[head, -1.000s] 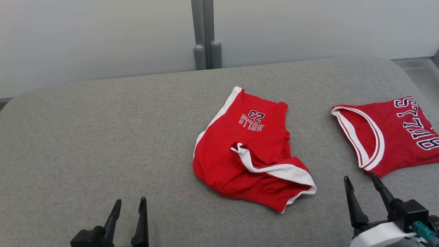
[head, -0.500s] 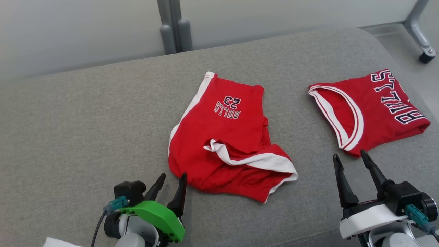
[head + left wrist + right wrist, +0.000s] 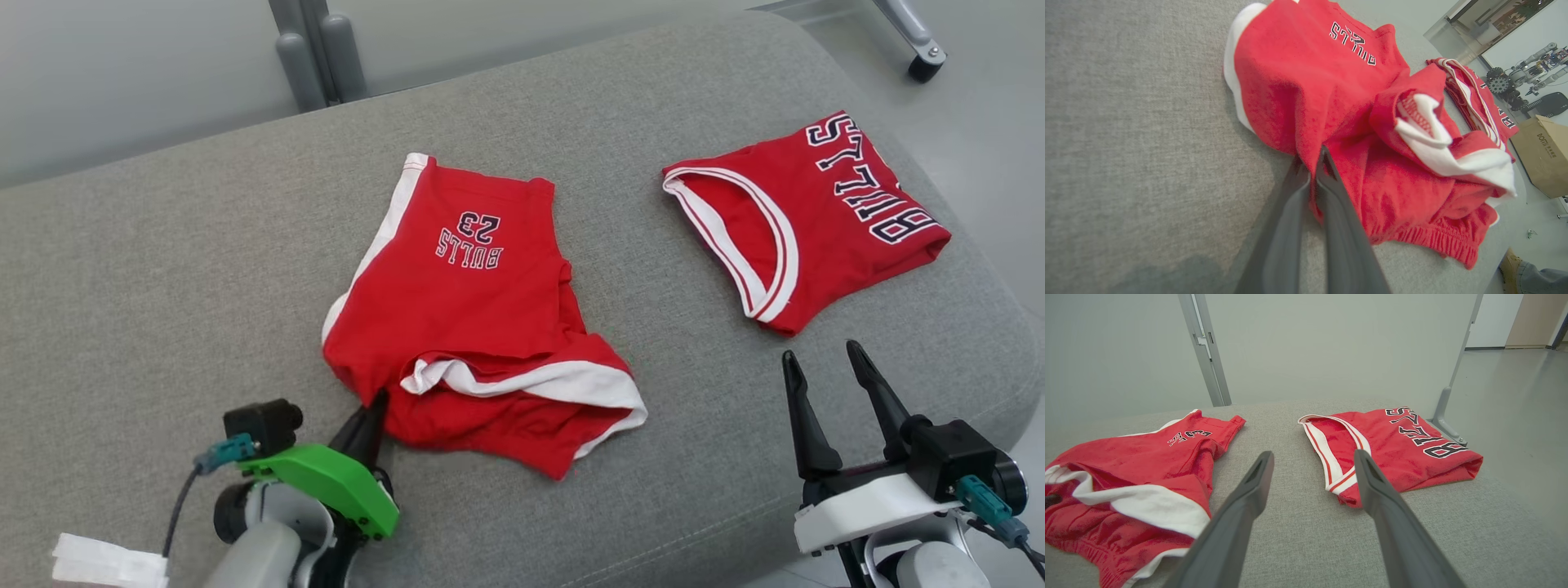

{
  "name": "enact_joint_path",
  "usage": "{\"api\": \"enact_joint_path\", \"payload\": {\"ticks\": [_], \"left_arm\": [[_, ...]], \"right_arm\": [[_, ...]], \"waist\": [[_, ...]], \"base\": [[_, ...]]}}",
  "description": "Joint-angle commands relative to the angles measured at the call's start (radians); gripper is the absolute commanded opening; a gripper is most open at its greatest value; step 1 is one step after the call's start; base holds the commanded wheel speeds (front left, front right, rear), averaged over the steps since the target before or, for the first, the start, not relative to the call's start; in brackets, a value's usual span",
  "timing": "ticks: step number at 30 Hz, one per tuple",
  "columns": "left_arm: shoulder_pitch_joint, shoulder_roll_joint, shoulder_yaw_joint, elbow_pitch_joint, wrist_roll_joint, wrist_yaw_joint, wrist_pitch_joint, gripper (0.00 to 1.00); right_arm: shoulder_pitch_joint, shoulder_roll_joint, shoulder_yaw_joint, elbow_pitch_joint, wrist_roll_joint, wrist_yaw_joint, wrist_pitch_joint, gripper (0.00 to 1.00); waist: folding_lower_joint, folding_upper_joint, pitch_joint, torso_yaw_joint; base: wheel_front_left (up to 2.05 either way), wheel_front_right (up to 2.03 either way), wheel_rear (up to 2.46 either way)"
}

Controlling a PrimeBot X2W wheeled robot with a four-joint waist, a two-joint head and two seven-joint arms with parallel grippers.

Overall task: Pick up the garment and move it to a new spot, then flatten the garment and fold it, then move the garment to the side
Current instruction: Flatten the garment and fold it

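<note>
On the grey cushion (image 3: 163, 269) the red shorts (image 3: 473, 318) are laid crumpled (waistband nearest), near-left edge clamped by the closed left gripper (image 3: 374, 404). The right gripper (image 3: 820, 351) is seen empty, jaws apart, near a folded red jersey (image 3: 816, 212).

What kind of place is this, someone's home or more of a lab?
Most likely a robotics lab or test room, not a home: a grey padded work table stands before plain partition panels, and beyond it are what look like other robot arms and a cardboard box.
</note>
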Motion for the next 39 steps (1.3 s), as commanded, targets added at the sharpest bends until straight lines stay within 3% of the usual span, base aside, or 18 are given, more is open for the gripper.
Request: {"api": "enact_joint_path", "payload": {"ticks": [1,5,7,8,13,16,20,27,39], "left_arm": [[-0.036,0.035,0.005,-0.021,0.004,-0.002,-0.011,0.0],[-0.066,0.095,0.013,-0.086,0.032,0.011,0.006,0.0],[-0.091,0.17,0.008,-0.2,0.066,0.05,0.071,0.0],[-0.091,0.17,0.008,-0.2,0.066,0.05,0.071,0.0],[-0.092,0.271,-0.007,-0.479,0.116,0.141,0.236,0.0],[-0.096,0.302,-0.036,-0.634,0.146,0.187,0.337,0.0],[-0.126,0.285,-0.09,-0.724,0.176,0.219,0.43,0.0],[-0.206,0.18,-0.156,-0.568,0.159,0.204,0.466,0.0],[-0.378,0.237,-0.071,-0.081,0.19,0.235,0.418,0.0]], "right_arm": [[0.001,0.001,-0.007,-0.001,0.003,-0.001,-0.003,1.0],[0.016,0.007,-0.015,-0.003,0.002,-0.001,-0.003,1.0],[0.024,0.009,-0.019,0.0,-0.002,-0.001,-0.003,1.0],[0.024,0.009,-0.019,0.0,-0.002,-0.001,-0.003,1.0],[0.028,0.013,-0.017,0.008,-0.002,-0.001,-0.003,1.0],[0.027,0.015,-0.011,0.015,-0.001,-0.001,-0.003,1.0],[0.013,0.017,0.0,0.024,0.003,-0.001,-0.003,1.0],[-0.006,0.018,0.022,0.032,0.01,-0.001,-0.003,1.0],[-0.027,0.019,0.03,0.032,0.007,-0.001,-0.003,1.0]], "waist": [[0.0,-0.0001,0.003,-0.004],[0.0,-0.0001,0.001,0.004],[0.0,-0.0001,-0.003,0.014],[0.0,-0.0001,-0.003,0.014],[0.0,-0.0001,-0.016,0.032],[0.0,-0.0001,-0.028,0.04],[0.0,-0.0001,-0.038,0.042],[0.0,-0.0001,-0.041,0.023],[0.0,-0.0001,0.044,-0.009]], "base": [[0.0,0.0,0.0],[0.0,0.0,0.0],[0.0,0.0,0.0],[0.0,0.0,0.0],[0.0,0.0,0.0],[0.0,0.0,0.0],[0.0,0.0,0.0],[0.0,0.0,0.0],[0.0,0.0,0.0]]}}
